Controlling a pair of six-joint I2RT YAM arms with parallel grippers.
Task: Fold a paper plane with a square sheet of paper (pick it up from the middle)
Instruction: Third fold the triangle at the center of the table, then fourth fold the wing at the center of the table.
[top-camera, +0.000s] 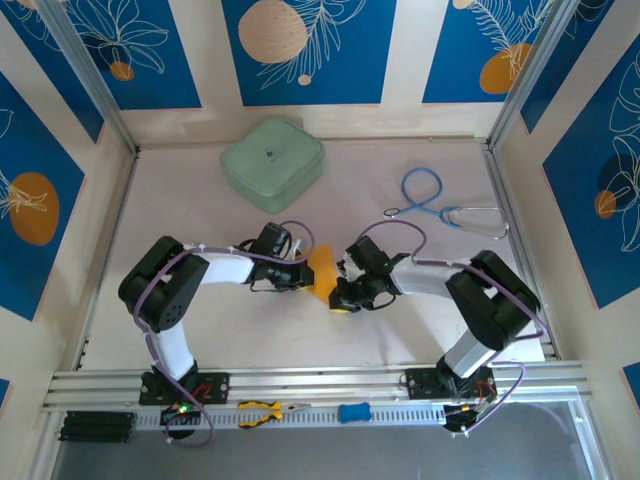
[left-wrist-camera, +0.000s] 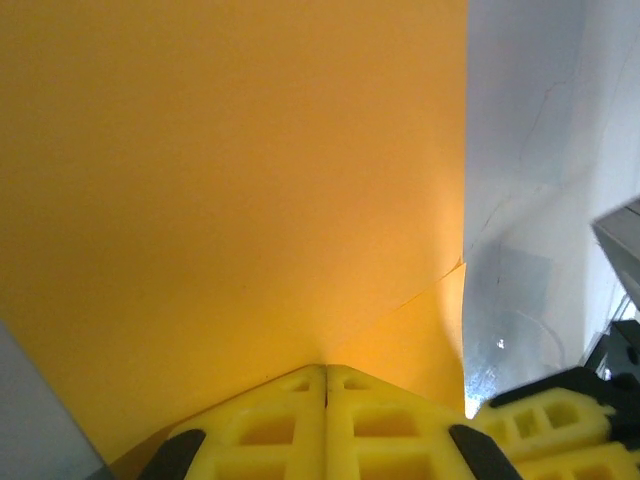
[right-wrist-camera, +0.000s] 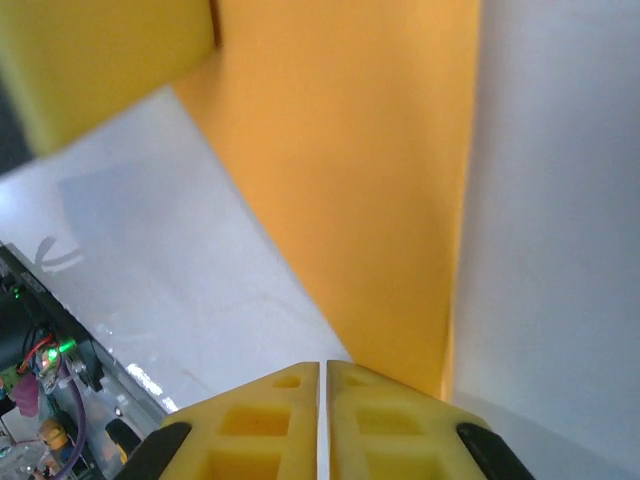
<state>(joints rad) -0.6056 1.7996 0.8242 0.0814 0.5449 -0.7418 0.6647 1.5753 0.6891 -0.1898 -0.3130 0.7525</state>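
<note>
- The square sheet of paper (top-camera: 322, 270) is at the middle of the table (top-camera: 250, 345), between the two arms, well in front of the mint-green case (top-camera: 273, 163).
- The left gripper (left-wrist-camera: 325, 372) has its yellow fingers pressed together with no gap. The orange sheet fans out straight from the tips, so I take it to be pinching the paper.
- The right gripper (right-wrist-camera: 322, 368) is slightly open. The paper runs down to just beside its tips, but I cannot tell whether any of it is caught between them.
- The sheet looks very light and thin. It is floppy across its face, and it already shows a fold line close to the left tips.
- I would expect it to buckle or tear if the two arms pull against each other. Smooth paper may also slide out of a loose pinch.
- The best hold is a shallow nip at an edge or on a crease, where the doubled paper is stiffer, with both arms moving together.
</note>
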